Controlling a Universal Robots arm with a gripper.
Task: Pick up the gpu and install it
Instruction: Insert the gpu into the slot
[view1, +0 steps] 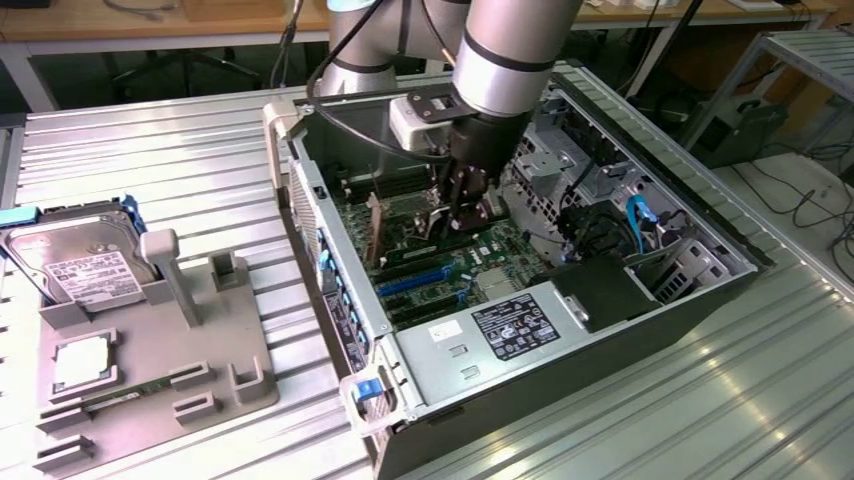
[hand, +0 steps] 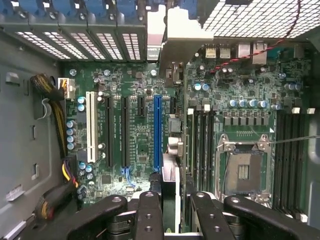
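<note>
Wrist view — fingers (hand: 170, 210) clamp gpu (hand: 175, 65) edge-on above motherboard (hand: 135, 130).

A silver-grey arm with black joint rings and black cables, a white wrist block, and a black gripper (view1: 459, 212) with screw-studded fingers (hand: 149, 215).

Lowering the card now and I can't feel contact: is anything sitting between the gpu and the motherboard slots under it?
Nothing visible. The gpu, held edge-on in the gripper, hangs over bare motherboard beside the blue slot; the cable bundle lies off at the case wall.
</note>
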